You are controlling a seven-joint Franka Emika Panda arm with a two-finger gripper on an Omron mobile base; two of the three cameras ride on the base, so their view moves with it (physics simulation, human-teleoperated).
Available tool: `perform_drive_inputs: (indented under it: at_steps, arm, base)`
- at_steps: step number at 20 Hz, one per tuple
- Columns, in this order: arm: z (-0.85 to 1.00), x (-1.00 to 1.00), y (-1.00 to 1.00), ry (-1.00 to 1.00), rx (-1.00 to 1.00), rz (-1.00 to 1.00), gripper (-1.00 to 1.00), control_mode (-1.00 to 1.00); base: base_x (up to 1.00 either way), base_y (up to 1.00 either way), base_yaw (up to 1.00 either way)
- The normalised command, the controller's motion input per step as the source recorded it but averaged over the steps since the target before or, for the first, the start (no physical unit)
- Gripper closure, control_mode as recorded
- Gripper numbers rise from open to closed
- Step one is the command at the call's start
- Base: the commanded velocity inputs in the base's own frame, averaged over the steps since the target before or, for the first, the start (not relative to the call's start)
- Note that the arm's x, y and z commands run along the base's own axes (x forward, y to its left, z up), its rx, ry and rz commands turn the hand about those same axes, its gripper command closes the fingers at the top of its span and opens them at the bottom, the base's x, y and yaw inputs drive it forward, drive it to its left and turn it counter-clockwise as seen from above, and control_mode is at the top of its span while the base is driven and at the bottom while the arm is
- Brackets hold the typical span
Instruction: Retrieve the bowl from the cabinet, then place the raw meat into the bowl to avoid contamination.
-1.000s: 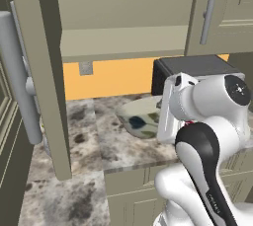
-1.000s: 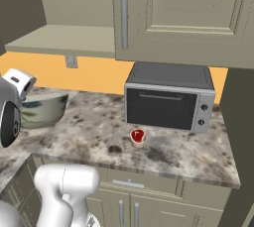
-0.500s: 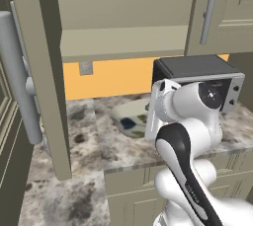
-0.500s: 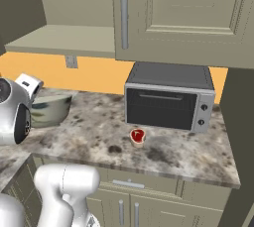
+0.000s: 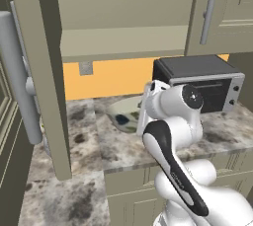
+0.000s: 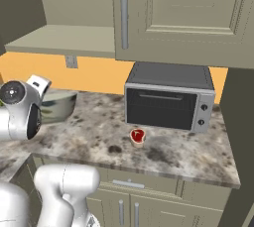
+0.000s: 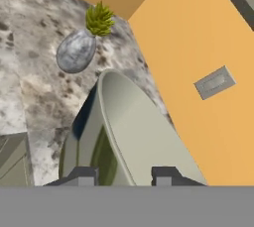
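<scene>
The pale bowl [image 7: 134,132] with dark blotches outside sits low over the speckled counter [image 6: 99,132], tilted in the hand view. My gripper [image 7: 124,176] is shut on its rim, one fingertip [image 7: 84,175] outside the wall and one inside. In the base views the bowl [image 5: 123,114] [image 6: 57,106] lies just behind my white wrist. The raw meat [image 6: 138,136], a small red steak, lies on the counter in front of the toaster oven. The cabinet [image 5: 123,42] stands open above, showing its pale shelf [image 6: 64,40].
A black and silver toaster oven [image 6: 168,102] [image 5: 197,82] stands at the back right. The open cabinet door [image 5: 34,82] with its long bar handle juts out at the left. A small grey vase with a green plant [image 7: 77,50] stands beyond the bowl. A wall outlet [image 7: 213,82] is behind it.
My arm's upper joints have swung left in the left base view. The bowl has shifted only slightly with the gripper, which still grips its rim.
</scene>
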Motion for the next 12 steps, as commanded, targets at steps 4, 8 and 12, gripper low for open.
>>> perform_drive_inputs:
  at_steps: [4, 8, 12]
  arm:
    - [-0.29, 0.41, 0.04, -0.01, 0.0, 0.0, 1.0, -1.0]
    - [-0.29, 0.42, 0.04, -0.02, 0.0, 0.0, 1.0, -1.0]
    - [-0.18, 0.35, 0.04, -0.05, 0.0, 0.0, 1.0, -1.0]
  base:
    - [0.0, 0.0, 0.0]
    - [0.0, 0.0, 0.0]
    - [0.0, 0.0, 0.0]
